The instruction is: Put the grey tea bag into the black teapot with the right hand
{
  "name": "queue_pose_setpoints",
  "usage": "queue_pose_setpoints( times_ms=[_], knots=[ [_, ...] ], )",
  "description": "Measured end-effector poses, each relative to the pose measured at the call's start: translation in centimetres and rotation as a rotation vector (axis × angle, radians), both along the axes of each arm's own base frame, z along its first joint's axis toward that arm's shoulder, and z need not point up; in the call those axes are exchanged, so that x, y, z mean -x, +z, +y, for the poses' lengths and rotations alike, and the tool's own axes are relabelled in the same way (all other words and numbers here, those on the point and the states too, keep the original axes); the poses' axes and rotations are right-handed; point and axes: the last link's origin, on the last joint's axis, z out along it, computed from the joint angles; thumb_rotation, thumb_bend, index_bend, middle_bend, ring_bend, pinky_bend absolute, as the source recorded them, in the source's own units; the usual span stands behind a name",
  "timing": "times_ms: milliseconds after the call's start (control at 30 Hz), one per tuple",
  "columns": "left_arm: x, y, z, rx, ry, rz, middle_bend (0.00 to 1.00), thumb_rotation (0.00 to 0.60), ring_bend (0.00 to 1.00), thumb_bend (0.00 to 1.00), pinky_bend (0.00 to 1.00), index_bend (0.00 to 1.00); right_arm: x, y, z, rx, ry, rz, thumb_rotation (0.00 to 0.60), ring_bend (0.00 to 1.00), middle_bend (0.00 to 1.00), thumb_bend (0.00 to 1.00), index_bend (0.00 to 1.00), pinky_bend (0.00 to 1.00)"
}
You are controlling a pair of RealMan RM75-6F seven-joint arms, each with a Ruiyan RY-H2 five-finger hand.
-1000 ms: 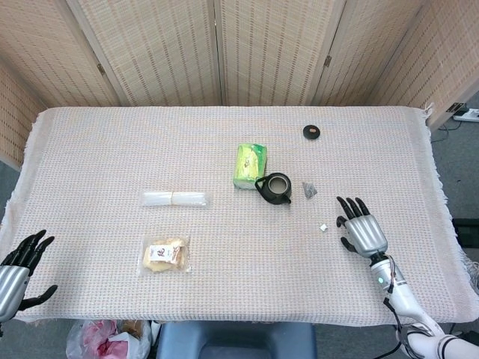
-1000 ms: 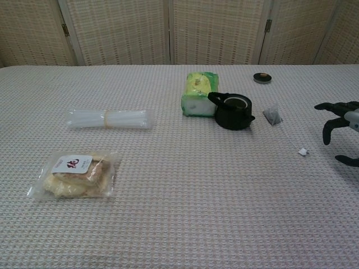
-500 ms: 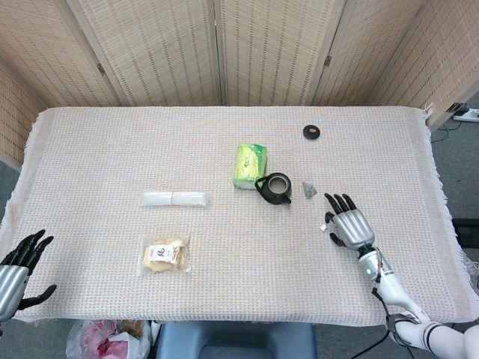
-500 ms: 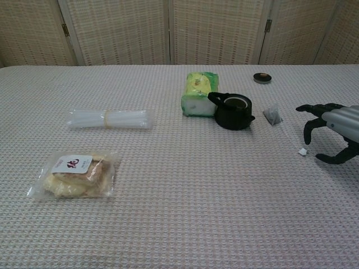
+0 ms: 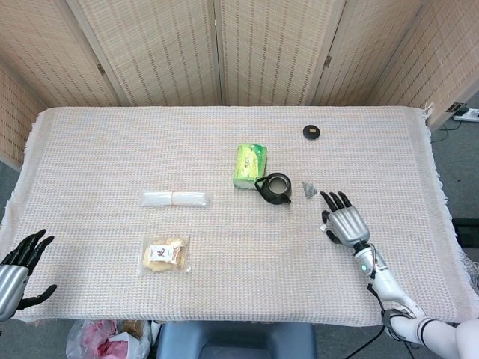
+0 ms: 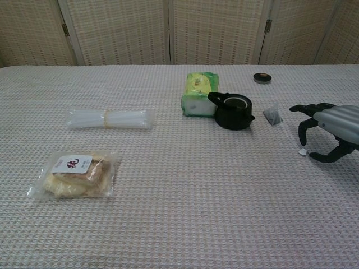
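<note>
— Where is the right robot hand (image 5: 345,224) now, and is it holding anything?

— It hovers low over the surface (image 5: 105,149), fingers spread and curled a little downward, with nothing in them. The grey tea bag (image 6: 273,115) lies just ahead of those fingertips, a little toward the robot's left, and the black teapot (image 6: 233,111) stands just beyond the bag on that same side, its mouth uncovered.

— And the small white tag?

— The paper tag (image 6: 302,151) sits right under the robot hand, at the thumb side; a thin string seems to run from it up to the bag (too fine to trace fully).

— How should the bag handle?

— My guess: very light, soft, easily crushed, and apt to slide on the woven cloth if nudged. A pinch at the bag's top corner looks safest — or at the tag, letting the bag dangle into the pot, though it could swing.

— The other side?

— The left robot hand (image 5: 19,265) hovers well apart at the near edge, fingers apart and empty. What looks like the round black lid (image 6: 262,77) lies farther ahead of the right one, beyond the bag.
</note>
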Motion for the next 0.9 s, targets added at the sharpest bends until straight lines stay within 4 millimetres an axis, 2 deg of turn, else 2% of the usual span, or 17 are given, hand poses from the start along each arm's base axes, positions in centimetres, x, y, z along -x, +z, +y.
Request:
queue_pose_setpoints(
  times_ms=[400, 900],
  knots=[
    [0.2, 0.1, 0.1, -0.002, 0.001, -0.001, 0.0, 0.6, 0.0, 0.27, 0.24, 0.0, -0.1, -0.5, -0.3, -0.014, 0.005, 0.019, 0.6, 0.0, 0.0, 0.27, 0.52, 0.0],
    [0.4, 0.4, 0.3, -0.011, -0.016, -0.025, 0.0, 0.6, 0.0, 0.27, 0.24, 0.0, -0.5, -1.3, -1.5, -0.023, -0.006, 0.009, 0.6, 0.0, 0.05, 0.28, 0.62, 0.0]
  ],
)
